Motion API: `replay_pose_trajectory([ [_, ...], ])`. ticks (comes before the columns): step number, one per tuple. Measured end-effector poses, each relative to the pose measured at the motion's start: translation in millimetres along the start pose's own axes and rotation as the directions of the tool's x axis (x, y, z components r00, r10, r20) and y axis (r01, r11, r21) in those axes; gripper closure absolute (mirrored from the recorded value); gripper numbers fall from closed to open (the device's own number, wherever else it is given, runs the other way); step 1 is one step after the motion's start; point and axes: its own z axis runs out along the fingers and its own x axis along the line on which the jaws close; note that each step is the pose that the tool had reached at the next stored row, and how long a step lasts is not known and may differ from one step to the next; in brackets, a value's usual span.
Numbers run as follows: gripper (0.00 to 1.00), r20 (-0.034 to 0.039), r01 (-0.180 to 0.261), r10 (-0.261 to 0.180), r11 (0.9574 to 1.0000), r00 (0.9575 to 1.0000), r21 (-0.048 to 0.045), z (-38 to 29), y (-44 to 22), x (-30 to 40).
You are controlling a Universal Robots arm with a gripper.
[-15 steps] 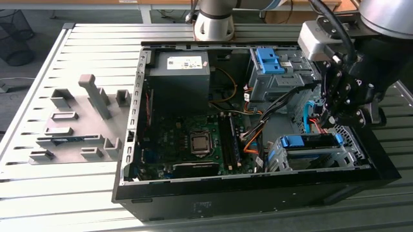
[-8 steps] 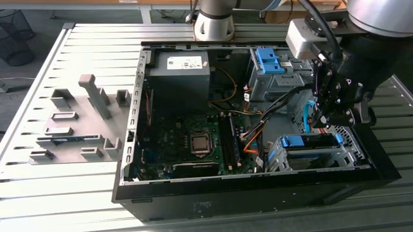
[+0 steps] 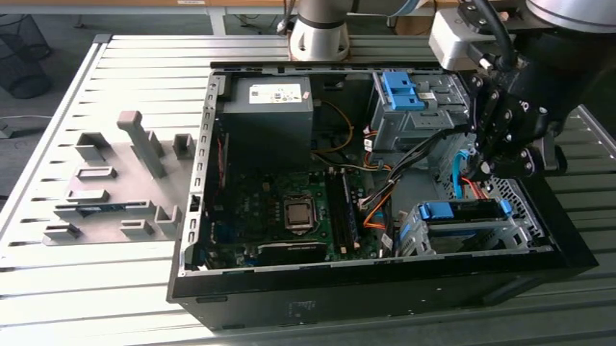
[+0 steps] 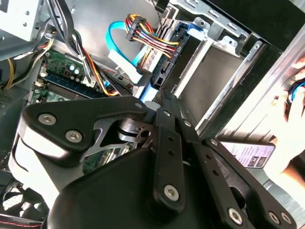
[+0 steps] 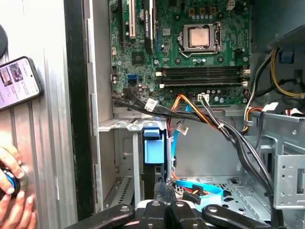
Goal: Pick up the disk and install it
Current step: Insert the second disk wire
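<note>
Open computer case (image 3: 192, 216) sits on the slatted table (image 3: 97, 288), centre to right of the exterior view. Inside it you have the motherboard (image 3: 279, 209) in the middle, the grey power-supply box (image 3: 270, 115) at upper centre, and loose cables (image 3: 376, 194) running to the right.

The disk (image 3: 462, 213) sits in the drive cage (image 3: 520, 223) at the lower right of the case, blue carrier frame up. A second cage (image 3: 438, 108) at upper right holds a bare blue bracket (image 3: 402, 90).

Your gripper (image 3: 486, 173) hangs just above the disk's cage, close to the carrier. Can't tell whether it's open, closed or gripping.

The grey fixture tray (image 3: 106, 194) at the exterior view's left carries grey blocks. The first wrist view shows a phone (image 5: 19, 81) and a person's hand (image 5: 12, 191) on the table outside the case.
</note>
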Motion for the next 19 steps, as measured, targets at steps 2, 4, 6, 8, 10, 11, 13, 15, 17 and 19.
replay_pose_trajectory([
  [2,0.89,-0.0009,-0.007,0.007,1.0,1.0,-0.0053,-0.1,0.0,-1.7],
  [4,0.89,-0.0019,-0.015,0.015,0.9998,0.9999,-0.0114,-0.2,0.0,-2.8],
  [6,0.89,-0.0029,-0.016,0.016,0.9997,0.9999,-0.0199,-1.4,-0.3,-3.2],
  [8,0.89,-0.0031,-0.016,0.016,0.9995,0.9999,-0.0272,-3.0,-1.2,-3.4],
  [10,0.89,-0.0035,-0.016,0.016,0.9993,0.9999,-0.0327,-4.5,-2.5,-3.6],
  [11,0.89,-0.0036,-0.016,0.015,0.9993,0.9999,-0.0349,-4.9,-3.3,-3.9],
  [13,0.89,-0.0037,-0.015,0.015,0.9992,0.9999,-0.038,-5.3,-4.7,-5.6],
  [15,0.89,-0.0039,-0.016,0.016,0.9991,0.9999,-0.0391,-5.8,-5.2,-8.4],
  [17,0.89,-0.004,-0.017,0.017,0.9991,0.9998,-0.0397,-6.0,-5.3,-11.9],
  [19,0.89,-0.0042,-0.018,0.018,0.999,0.9998,-0.0401,-6.5,-5.4,-15.5],
])
